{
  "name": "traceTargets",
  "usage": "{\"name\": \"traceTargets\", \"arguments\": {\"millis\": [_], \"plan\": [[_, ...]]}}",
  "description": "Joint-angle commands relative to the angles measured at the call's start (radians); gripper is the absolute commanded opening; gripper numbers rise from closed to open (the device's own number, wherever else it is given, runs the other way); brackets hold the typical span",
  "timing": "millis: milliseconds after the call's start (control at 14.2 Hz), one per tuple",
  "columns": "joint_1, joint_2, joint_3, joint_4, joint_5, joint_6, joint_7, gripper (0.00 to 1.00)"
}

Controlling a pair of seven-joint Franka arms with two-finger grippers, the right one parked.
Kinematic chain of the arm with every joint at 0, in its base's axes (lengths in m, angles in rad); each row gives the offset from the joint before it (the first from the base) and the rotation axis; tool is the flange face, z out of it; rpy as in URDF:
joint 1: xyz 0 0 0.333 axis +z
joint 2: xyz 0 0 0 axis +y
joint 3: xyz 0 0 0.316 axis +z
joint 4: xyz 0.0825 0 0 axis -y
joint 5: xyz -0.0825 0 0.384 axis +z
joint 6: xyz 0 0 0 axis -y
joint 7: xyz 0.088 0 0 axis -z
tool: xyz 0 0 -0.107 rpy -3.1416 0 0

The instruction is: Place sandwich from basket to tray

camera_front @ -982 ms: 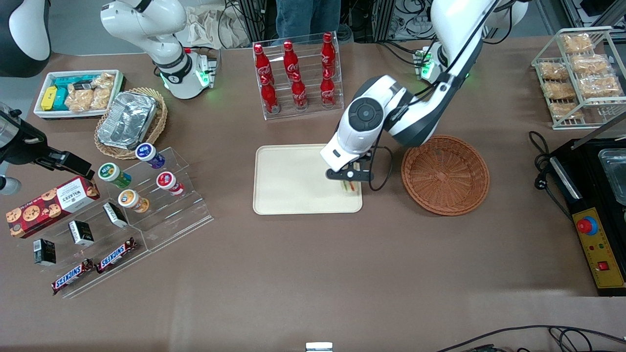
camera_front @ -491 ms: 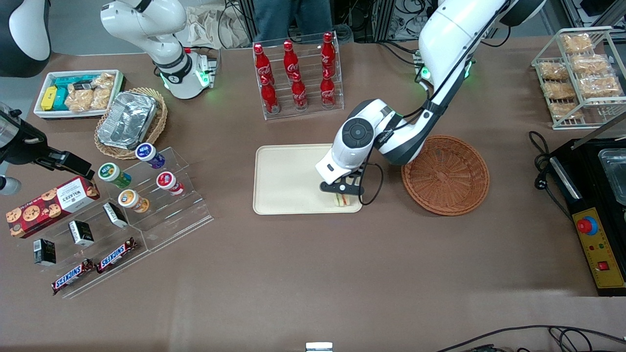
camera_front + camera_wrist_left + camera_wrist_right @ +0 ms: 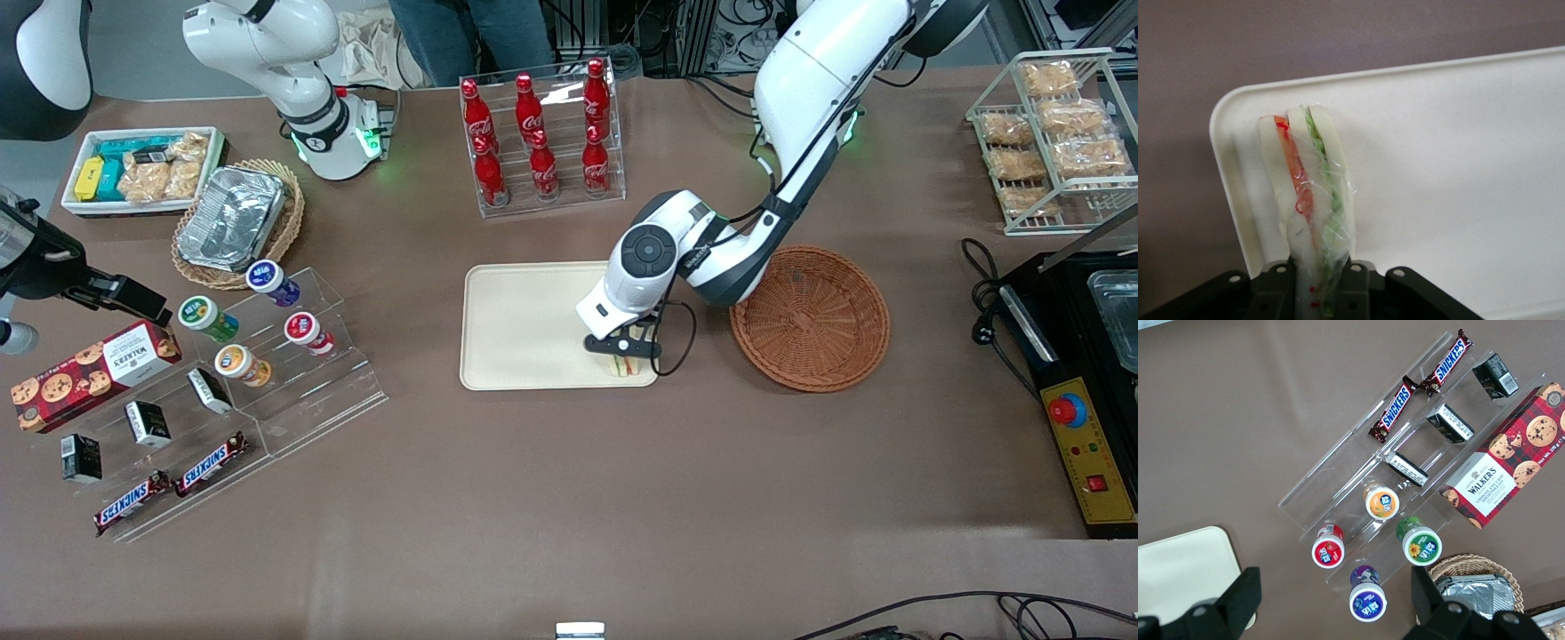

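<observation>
The bench (image 3: pixel 551 498) is covered in a matt brown sheet. The tray (image 3: pixel 524 324) looks like smooth cream plastic with a faint sheen. The sandwich (image 3: pixel 1308 193), at the tray's corner nearest the basket (image 3: pixel 809 318), is wrapped in clear, crinkled, glossy film over pale soft-looking bread. The end effector (image 3: pixel 1321 283) pinching it is matt black plastic. The basket is rough reddish-brown woven wicker. The arm (image 3: pixel 711 258) has glossy white shells.
</observation>
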Motion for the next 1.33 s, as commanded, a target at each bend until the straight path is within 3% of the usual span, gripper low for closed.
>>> {"name": "traceTargets", "arguments": {"millis": [0,421,561,1123,1263], "plan": [[0.001,-0.048,0.016,-0.005,0.018,-0.063,-0.024,1.0],[0.016,-0.258,0.104,0.018,0.018,-0.311,0.088,0.99],[0.016,-0.321,0.177,0.031,0.003,-0.41,0.207,0.99],[0.018,-0.47,0.429,0.055,0.005,-0.518,0.447,0.99],[0.018,-0.486,0.507,0.056,-0.033,-0.563,0.463,1.0]]}}
